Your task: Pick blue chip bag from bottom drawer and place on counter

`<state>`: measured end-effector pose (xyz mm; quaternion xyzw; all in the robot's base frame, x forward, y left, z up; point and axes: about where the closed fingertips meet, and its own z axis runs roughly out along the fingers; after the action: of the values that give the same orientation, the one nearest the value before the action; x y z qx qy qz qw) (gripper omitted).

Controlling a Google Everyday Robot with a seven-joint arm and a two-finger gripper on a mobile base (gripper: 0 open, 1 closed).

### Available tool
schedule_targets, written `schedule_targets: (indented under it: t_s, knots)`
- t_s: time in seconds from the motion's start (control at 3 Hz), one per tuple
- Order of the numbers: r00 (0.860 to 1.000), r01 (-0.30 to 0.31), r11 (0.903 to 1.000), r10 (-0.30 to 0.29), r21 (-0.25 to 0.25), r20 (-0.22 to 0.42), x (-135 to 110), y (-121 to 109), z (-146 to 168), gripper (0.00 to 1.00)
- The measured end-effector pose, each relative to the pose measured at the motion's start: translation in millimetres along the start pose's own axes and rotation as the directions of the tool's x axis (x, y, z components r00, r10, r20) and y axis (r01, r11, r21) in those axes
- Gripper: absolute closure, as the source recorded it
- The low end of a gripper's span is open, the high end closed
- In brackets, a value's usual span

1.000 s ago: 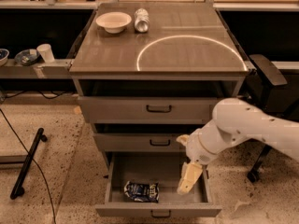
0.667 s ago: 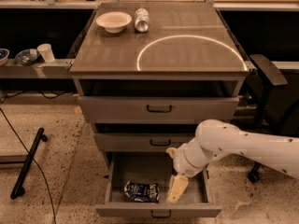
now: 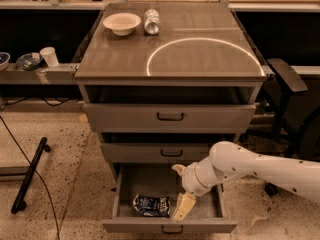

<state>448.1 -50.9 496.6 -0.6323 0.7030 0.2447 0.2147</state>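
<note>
step: reach blue chip bag (image 3: 151, 205) in bottom drawer (image 3: 170, 227) | gripper (image 3: 183, 207) just beside bag, apart; open, holding nothing | advice: centre over bag, descend straight, clamp crinkled middle

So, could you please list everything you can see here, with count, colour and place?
bottom drawer: one, grey, pulled open, lowest.
blue chip bag: one, dark blue, in the bottom drawer.
counter: one, grey-brown, cabinet top, bright ring reflection.
bowl: one, white, counter's far left.
can: one, silver, beside the bowl.
upper drawers: two, grey, above the bottom drawer.
cup: one, white, workbench at left.
pole: one, black, floor at left.
arm: one, white, extends from the right.
claw: one, pale, inside the bottom drawer, right of the blue chip bag.
</note>
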Motion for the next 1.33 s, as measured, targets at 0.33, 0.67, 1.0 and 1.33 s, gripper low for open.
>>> schedule_targets:
  t_s: [0.33, 0.67, 1.0, 1.33]
  knots:
    - [1.000, 0.007, 1.0000, -0.007, -0.003, 0.016, 0.8, -18.2, 14.6, 0.00]
    - [0.998, 0.041, 0.9991, -0.041, -0.011, 0.056, 11.6, -45.9, 58.5, 0.00]
    - [0.988, 0.118, 0.9929, -0.116, -0.016, 0.106, 25.9, -59.8, 103.7, 0.00]
    - [0.988, 0.119, 0.9928, -0.116, -0.019, 0.107, 26.6, -58.4, 105.3, 0.00]
